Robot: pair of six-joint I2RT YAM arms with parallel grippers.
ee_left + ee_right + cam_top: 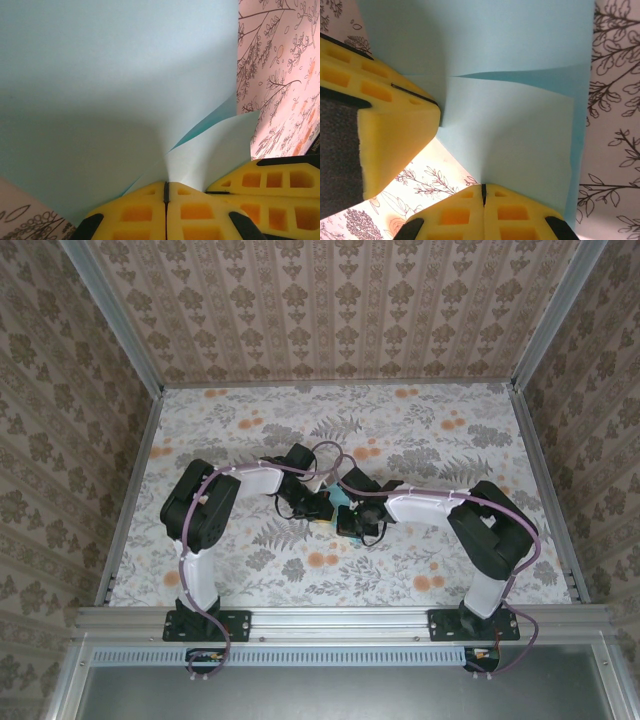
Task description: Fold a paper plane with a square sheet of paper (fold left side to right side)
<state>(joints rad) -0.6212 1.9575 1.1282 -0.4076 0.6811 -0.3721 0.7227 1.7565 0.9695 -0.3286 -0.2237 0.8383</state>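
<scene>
Left gripper (166, 186) and right gripper (483, 187) clamp the square sheet of paper (100, 90); we judge opposed pulling may tear it.

No writing, label, brand or number can be read anywhere I look: the sheet of paper (100, 90) is plain, and the bench (420, 560) and walls (330, 300) carry only flower patterns.

High rear overview, two close wrist views (paper (100, 100) shared)
</scene>
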